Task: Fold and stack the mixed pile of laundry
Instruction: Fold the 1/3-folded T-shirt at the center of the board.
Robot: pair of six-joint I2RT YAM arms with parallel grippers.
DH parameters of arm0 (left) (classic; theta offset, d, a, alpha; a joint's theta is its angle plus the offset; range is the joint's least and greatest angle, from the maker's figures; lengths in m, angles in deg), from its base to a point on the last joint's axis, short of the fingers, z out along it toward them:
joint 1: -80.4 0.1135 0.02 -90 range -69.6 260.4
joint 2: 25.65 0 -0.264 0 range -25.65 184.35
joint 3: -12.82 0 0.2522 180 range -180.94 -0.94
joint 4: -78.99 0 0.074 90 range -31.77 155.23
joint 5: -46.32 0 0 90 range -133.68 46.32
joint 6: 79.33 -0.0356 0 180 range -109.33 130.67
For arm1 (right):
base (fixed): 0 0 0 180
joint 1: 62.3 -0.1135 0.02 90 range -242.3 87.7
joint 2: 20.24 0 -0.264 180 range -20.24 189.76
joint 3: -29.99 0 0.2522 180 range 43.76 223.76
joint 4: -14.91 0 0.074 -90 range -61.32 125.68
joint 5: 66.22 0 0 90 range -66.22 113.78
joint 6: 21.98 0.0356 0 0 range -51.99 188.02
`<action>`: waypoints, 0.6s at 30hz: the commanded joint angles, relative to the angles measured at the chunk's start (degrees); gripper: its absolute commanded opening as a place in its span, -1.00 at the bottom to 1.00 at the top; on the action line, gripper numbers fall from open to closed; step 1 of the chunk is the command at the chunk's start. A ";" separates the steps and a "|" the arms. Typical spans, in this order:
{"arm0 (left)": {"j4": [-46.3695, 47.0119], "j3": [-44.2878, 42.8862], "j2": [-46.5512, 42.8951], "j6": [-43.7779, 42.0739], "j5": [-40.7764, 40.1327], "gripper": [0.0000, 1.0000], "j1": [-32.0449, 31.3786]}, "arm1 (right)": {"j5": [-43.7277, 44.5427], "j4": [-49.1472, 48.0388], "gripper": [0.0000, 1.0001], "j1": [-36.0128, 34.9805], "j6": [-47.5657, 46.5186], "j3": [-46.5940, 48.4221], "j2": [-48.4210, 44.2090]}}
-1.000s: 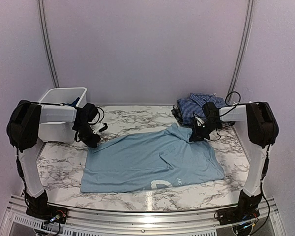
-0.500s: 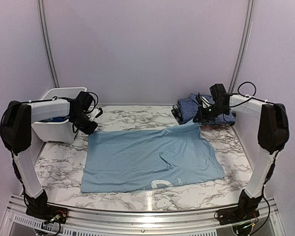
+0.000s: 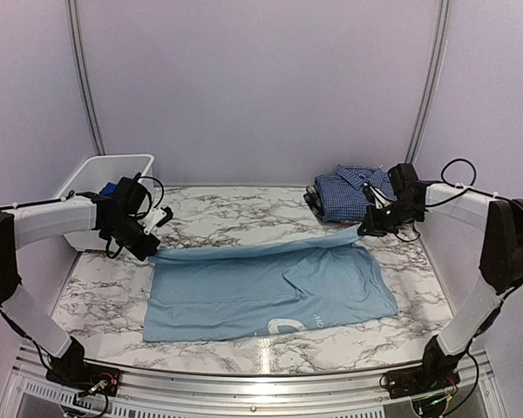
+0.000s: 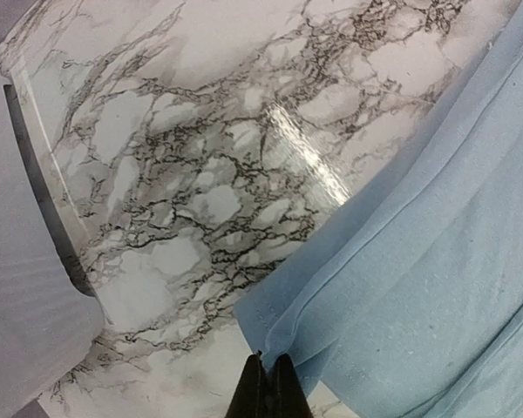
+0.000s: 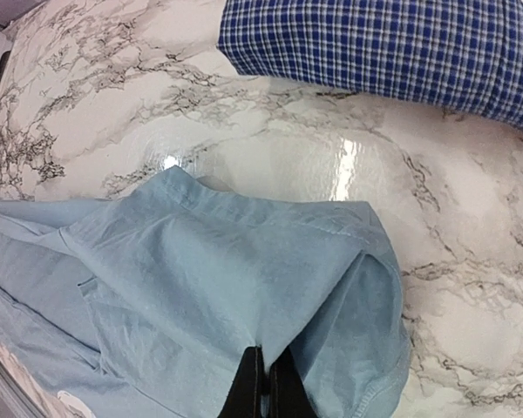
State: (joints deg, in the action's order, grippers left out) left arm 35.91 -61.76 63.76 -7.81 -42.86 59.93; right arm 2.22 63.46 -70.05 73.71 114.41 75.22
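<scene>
Left wrist view: only the tips of the left gripper (image 4: 263,390) show, at the bottom edge. The T-shirt (image 4: 436,261) runs off right and bottom. The bin (image 4: 22,296) is a blurred white mass cut by the left edge.
Right wrist view: right gripper (image 5: 261,387) also tips only. The check shirt (image 5: 375,43) is cropped top and right.
Top view: the bin wall and left arm (image 3: 44,218) hide most of a blue item (image 3: 110,187), can't tell what it is. The dark piece (image 3: 311,202) under the check shirt shows only an edge. The white print (image 3: 283,327) on the T-shirt is half folded under, unreadable. The left arm's elbow is cut by the frame edge.
</scene>
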 commanded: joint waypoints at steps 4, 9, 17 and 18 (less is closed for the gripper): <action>2.07 7.47 -5.41 0.20 0.49 -1.00 -3.93 | -0.98 -1.15 -1.00 0.89 2.56 -6.38 -3.94; 2.32 8.66 -3.16 1.62 -3.72 -1.00 -6.07 | -1.89 -1.46 -1.00 0.89 3.37 -9.03 -4.66; 2.99 5.72 -6.04 2.45 -5.32 -1.00 -6.34 | -0.73 1.46 -1.00 1.10 4.62 -6.21 -6.74; 2.97 5.11 -6.90 2.36 -5.30 -1.00 -6.34 | -0.43 2.08 -1.00 1.20 4.67 -5.43 -7.11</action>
State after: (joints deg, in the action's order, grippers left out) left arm 38.10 -53.52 60.13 -6.08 -46.47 53.70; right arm 1.19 63.61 -69.72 77.27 104.79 71.31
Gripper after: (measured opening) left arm 0.015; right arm 0.004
